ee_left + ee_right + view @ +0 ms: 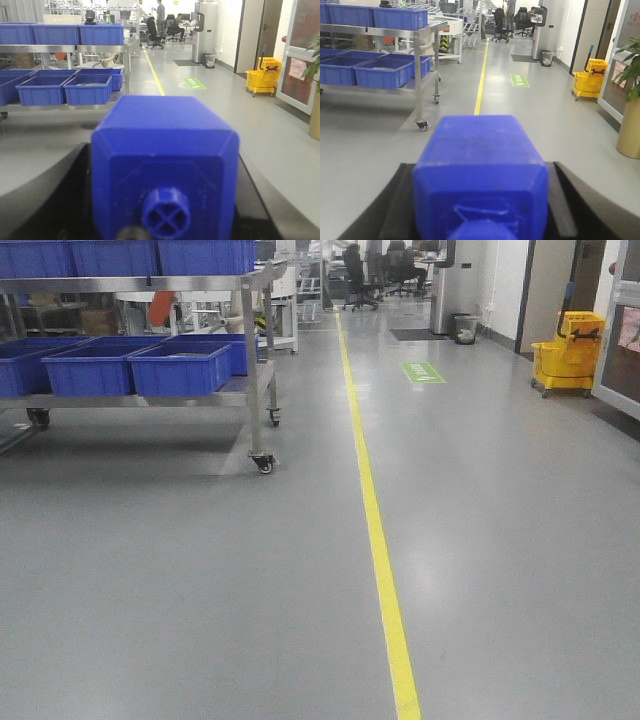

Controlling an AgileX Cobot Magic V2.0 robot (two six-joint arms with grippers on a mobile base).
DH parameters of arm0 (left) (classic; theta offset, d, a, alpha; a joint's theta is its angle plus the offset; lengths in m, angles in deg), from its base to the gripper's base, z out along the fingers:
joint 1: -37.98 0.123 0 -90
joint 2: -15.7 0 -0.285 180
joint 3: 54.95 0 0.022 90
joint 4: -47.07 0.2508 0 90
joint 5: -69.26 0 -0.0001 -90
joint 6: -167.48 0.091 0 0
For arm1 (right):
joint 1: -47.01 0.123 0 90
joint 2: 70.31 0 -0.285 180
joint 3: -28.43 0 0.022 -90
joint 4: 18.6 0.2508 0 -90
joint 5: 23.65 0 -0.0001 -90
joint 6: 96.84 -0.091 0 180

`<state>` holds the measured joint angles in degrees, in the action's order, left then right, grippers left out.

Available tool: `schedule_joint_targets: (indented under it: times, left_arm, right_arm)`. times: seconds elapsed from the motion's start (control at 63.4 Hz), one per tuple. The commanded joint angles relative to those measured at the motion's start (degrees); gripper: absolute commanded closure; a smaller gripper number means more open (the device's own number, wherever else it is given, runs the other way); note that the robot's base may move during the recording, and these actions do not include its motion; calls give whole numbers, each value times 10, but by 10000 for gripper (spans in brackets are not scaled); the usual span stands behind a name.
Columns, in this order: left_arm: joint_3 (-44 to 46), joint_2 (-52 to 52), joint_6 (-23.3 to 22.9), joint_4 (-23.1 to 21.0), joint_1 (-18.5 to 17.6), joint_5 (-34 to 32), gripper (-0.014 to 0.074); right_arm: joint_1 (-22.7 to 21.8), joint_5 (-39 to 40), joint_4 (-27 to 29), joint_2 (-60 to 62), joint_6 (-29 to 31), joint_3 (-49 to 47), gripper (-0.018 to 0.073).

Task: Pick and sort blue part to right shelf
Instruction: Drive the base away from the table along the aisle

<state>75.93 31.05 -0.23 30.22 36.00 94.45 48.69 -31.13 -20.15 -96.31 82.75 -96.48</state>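
Blue plastic fills the middle of both wrist views. In the left wrist view, a boxy blue plastic part (165, 150) with a round, cross-shaped stub on its near face sits between the black fingers (70, 205) of the left gripper (165, 170). The fingers are closed against its two sides. In the right wrist view, a second blue plastic part (480, 165) of similar shape is clamped in the same way by the right gripper (480, 185), with black fingers (570, 205) touching its left and right faces.

Both parts are well apart from the steel rack (130, 284), which stands on castor wheels ahead and to the left on the grey floor (200, 590). Large blue plastic bins (180, 370) sit side by side on its lower tier, and more blue bins stand on the tier above. A yellow floor line (378, 530) runs past the rack, and a yellow mop bucket (568, 352) stands far to the right.
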Motion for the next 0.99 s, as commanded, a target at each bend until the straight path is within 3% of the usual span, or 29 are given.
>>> schedule_joint_targets:
  times: [0.0,0.978]
  left_arm:
    - [17,7,-1,-7,1,-48,211]
    - [17,7,-1,-8,1,-48,211]
  right_arm:
    - [-4,56,0,-3,4,-19,153]
    - [-4,56,0,-3,4,-19,153]
